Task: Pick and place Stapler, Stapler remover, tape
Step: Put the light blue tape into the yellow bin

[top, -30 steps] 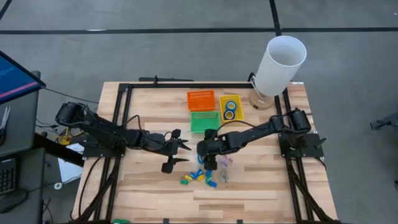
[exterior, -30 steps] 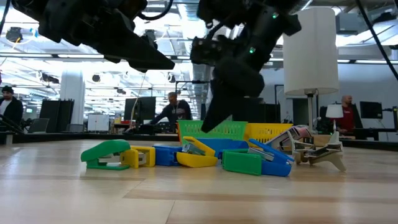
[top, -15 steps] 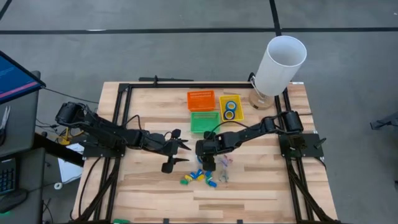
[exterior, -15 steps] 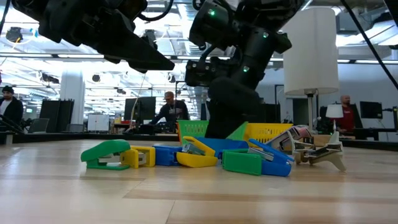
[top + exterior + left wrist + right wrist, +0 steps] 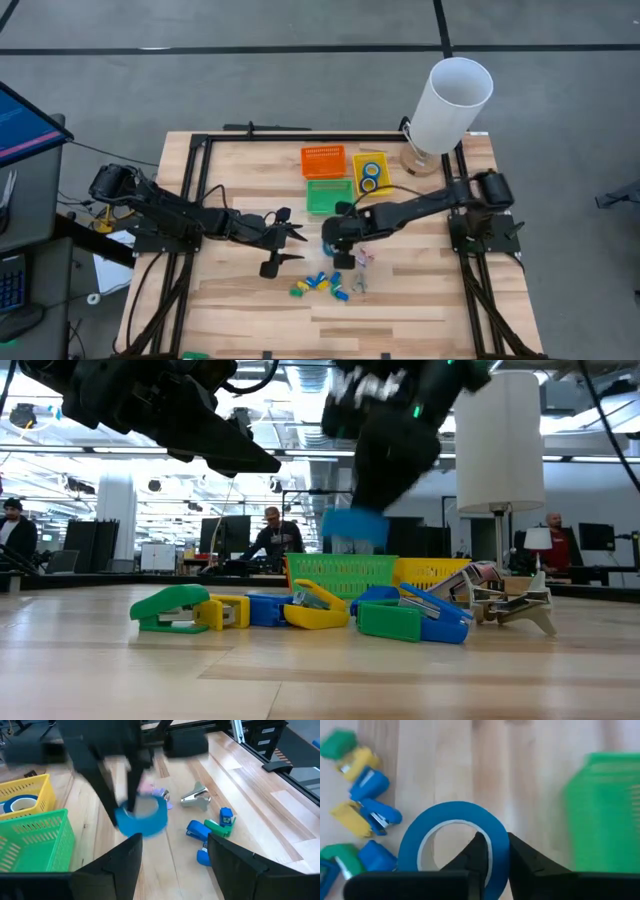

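A blue roll of tape hangs in the air over the table's middle, with my right gripper shut on it. It also shows in the left wrist view as the tape. Below it lies a pile of small green, yellow and blue staplers. Staple removers lie beside them, and one staple remover shows in the left wrist view. My left gripper waits open to the left of the pile, above the table. My right gripper pinches the tape's ring wall, one finger inside the hollow centre and the other finger outside. The fingers come from above, pointing down. The roll hangs lifted clear of the pile, its hole facing roughly up.
Three baskets stand at the far middle: orange, yellow with two blue tape rolls in it, and green. A white lamp stands at the far right corner. People show in the room behind the table.
My right gripper went down onto the pile, shut on the blue tape and rose again, carrying it up clear of the staplers and slightly toward the table's far edge.
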Action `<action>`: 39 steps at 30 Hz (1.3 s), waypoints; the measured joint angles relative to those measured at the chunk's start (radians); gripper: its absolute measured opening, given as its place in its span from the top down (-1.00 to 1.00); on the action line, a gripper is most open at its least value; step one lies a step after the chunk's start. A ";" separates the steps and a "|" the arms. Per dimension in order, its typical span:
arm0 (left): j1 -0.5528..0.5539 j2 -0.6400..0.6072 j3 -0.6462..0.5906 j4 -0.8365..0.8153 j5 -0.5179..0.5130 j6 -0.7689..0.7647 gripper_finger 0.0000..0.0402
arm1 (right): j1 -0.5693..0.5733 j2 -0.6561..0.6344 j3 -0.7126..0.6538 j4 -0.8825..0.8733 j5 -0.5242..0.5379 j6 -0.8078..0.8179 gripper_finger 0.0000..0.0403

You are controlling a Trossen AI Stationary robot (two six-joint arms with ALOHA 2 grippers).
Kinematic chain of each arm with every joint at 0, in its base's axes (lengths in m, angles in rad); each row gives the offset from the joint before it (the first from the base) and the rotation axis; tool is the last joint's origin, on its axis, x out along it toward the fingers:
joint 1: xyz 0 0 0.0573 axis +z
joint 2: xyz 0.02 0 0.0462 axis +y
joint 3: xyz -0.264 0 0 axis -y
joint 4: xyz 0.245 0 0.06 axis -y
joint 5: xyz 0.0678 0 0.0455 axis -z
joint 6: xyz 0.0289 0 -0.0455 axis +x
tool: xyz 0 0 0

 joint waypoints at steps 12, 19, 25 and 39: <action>0.000 0.000 0.000 0.000 0.000 0.000 -0.06 | -0.253 -0.289 0.002 -0.204 0.332 0.063 0.77; 0.000 0.000 0.000 0.000 0.000 0.000 -0.06 | -0.467 -0.212 0.001 -0.237 0.316 0.119 0.76; 0.000 0.000 0.000 0.000 0.000 0.000 -0.06 | -0.546 -0.081 0.001 -0.235 0.244 0.148 0.75; 0.000 0.000 0.000 0.000 0.000 0.001 -0.06 | -0.540 -0.019 0.001 -0.296 0.290 0.135 0.72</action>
